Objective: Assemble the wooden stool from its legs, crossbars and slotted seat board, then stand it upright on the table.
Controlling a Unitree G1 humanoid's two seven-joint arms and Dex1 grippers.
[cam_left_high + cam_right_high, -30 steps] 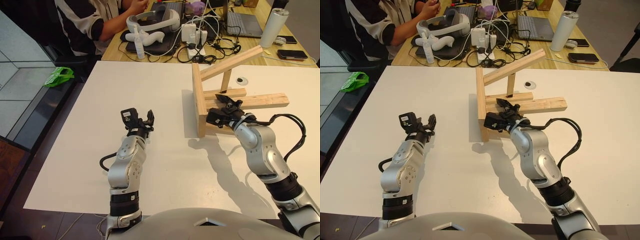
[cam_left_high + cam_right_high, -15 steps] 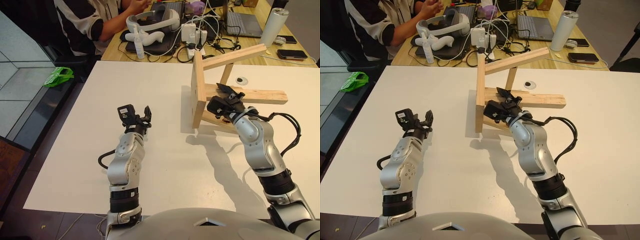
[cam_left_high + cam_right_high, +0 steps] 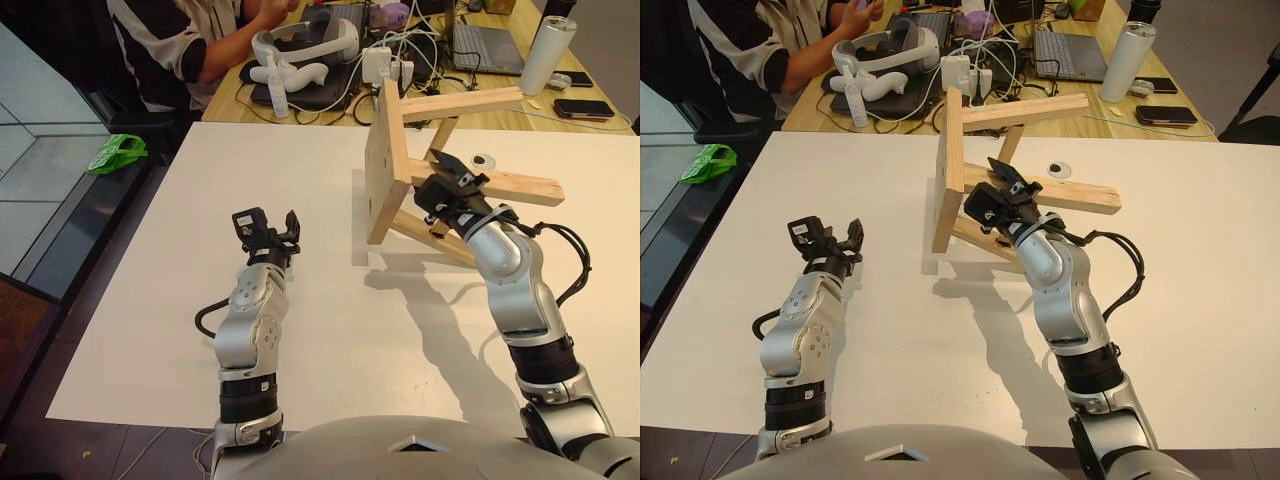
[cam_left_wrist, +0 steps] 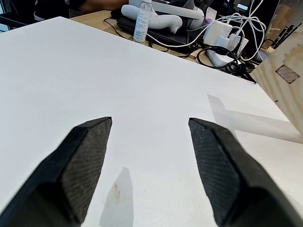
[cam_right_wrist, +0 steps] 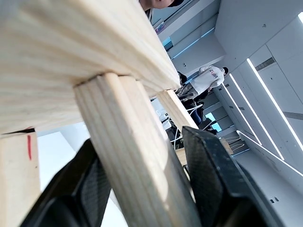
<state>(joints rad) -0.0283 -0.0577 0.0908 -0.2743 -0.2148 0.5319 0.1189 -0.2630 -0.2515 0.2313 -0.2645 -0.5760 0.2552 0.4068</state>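
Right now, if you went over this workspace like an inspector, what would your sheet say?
Surface: white table, with a small round disc near its far edge.
Job's things: wooden stool put together, tilted, seat board near vertical; not upright yet.
Clutter: headset, bottle, laptop, flask and phone on the wooden desk behind.
Grippers: left gripper open over the table; right gripper shut on a bar of the stool.
Cables: tangle beside a power strip on the desk; black cable looped along the right arm.
Surroundings: tiled floor with a green bag.
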